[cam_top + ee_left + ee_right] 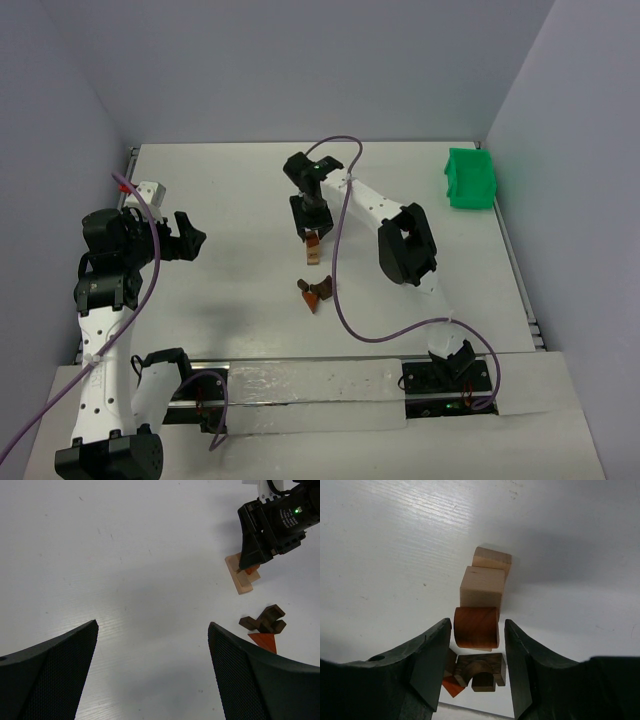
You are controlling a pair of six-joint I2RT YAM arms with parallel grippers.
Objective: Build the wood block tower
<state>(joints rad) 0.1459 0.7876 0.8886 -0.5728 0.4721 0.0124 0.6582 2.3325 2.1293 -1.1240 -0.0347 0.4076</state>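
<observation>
The wood block tower [313, 249] stands mid-table: light tan blocks [481, 587] with a reddish-brown round block [476, 622] on top. My right gripper [477, 630] is open and straddles the reddish-brown block, with a thin gap on each side; it hovers over the tower in the top view [310, 226]. Loose wood blocks [315, 292] lie just in front of the tower: a dark brown arch [479, 667], another dark piece and an orange wedge [264, 641]. My left gripper [152, 630] is open and empty, well left of the tower [242, 576].
A green bin [470, 178] sits at the far right of the table. The right arm's purple cable [340, 290] loops past the loose blocks. Grey walls enclose the table on three sides.
</observation>
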